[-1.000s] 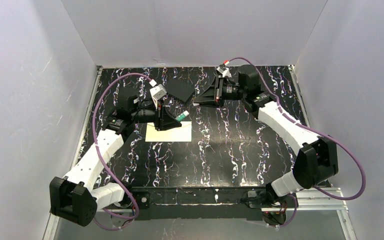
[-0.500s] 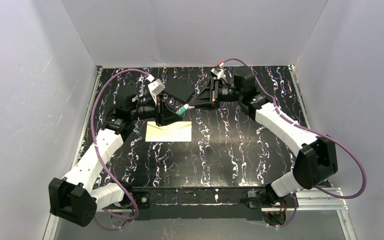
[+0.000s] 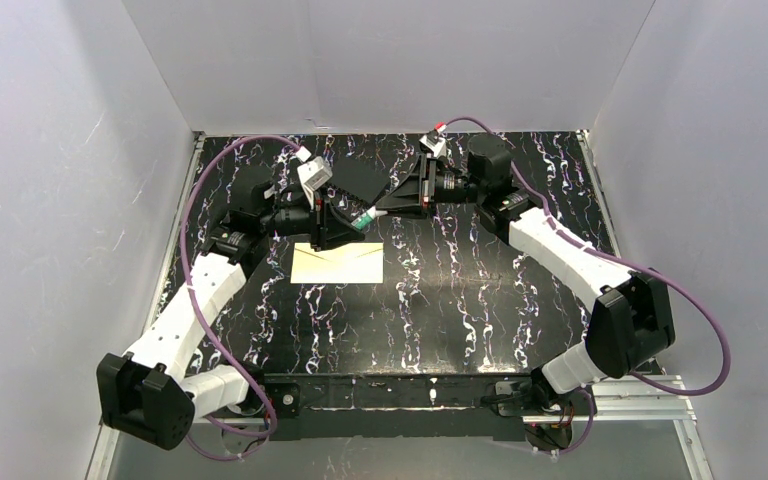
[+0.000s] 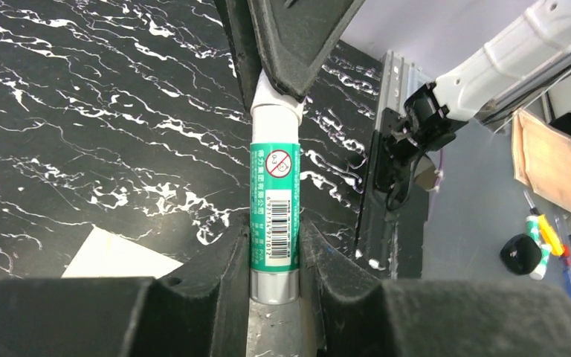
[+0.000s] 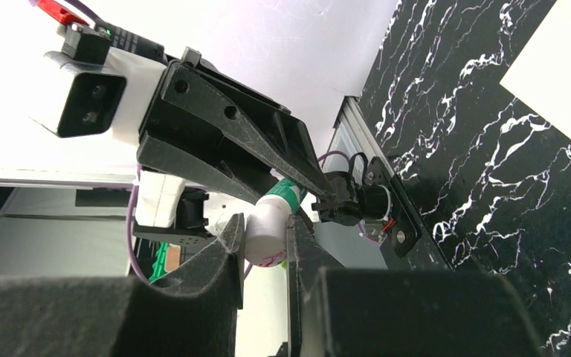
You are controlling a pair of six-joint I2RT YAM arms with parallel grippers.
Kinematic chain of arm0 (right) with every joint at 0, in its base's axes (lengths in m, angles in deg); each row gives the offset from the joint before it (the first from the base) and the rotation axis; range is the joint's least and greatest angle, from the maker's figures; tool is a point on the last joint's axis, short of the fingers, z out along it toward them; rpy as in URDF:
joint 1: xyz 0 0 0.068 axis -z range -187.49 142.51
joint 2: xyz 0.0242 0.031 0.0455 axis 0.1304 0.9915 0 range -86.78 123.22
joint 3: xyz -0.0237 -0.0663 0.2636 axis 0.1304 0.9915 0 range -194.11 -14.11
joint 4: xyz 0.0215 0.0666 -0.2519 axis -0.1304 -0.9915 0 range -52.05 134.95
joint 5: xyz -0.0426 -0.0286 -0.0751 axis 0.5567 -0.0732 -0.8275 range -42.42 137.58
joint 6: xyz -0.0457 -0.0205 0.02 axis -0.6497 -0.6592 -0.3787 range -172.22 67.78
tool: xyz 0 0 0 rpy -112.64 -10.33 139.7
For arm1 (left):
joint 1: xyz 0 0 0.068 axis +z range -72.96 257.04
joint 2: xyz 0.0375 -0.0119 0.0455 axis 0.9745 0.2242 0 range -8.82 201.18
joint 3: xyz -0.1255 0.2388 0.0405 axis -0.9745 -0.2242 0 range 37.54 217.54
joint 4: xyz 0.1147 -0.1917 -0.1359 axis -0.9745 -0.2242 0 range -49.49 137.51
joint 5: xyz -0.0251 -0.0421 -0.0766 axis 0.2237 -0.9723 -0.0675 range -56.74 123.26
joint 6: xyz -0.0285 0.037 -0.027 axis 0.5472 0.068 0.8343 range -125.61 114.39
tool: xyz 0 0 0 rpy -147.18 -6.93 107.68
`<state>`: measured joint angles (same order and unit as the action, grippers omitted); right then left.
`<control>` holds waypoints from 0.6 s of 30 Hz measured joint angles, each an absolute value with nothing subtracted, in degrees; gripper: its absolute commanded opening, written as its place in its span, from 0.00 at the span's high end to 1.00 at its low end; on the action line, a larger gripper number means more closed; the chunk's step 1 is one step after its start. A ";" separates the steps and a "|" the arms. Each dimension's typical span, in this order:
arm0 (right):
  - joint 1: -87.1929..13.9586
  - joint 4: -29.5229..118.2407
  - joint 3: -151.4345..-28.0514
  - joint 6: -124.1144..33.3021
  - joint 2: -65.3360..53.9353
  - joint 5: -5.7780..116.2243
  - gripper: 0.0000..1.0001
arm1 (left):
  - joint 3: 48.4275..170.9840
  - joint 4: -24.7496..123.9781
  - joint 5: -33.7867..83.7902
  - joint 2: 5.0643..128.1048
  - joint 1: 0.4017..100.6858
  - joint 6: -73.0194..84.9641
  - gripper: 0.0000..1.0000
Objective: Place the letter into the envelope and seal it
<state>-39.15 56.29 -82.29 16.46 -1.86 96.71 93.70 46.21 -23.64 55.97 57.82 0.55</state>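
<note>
The cream envelope [image 3: 338, 264] lies flat on the black marbled table, just below both grippers; a corner shows in the left wrist view [image 4: 115, 256] and part in the right wrist view [image 5: 557, 67]. No tan letter is in view. My left gripper [image 3: 352, 224] is shut on the body of a green glue stick [image 4: 274, 208] and holds it in the air above the envelope's far edge. My right gripper [image 3: 375, 211] meets it from the right and is shut on the stick's white cap [image 5: 268, 234].
A black flat square [image 3: 360, 180] lies on the table behind the grippers. White walls stand at the left, back and right. The table's metal edge rail [image 4: 386, 149] and off-table clutter show in the left wrist view.
My right gripper has moved slightly left, still closed on the glue stick's cap. My left gripper has shifted slightly up and back with the stick. The envelope has not moved.
</note>
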 measured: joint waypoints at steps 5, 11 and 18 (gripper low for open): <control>-39.19 50.69 -84.39 11.85 -1.00 98.21 0.99 | 98.53 36.09 -25.24 58.64 57.86 -9.79 1.00; -40.31 43.24 -87.62 5.19 0.53 100.31 0.99 | 102.92 25.45 -26.75 60.85 57.86 -20.20 1.00; -42.41 33.12 -92.06 -4.34 2.87 99.26 0.99 | 105.52 17.88 -27.03 63.16 57.89 -25.20 1.00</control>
<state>-42.41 33.12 -92.06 -4.34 2.87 99.26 105.52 17.88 -27.03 63.16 57.89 -25.20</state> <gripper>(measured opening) 0.255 0.208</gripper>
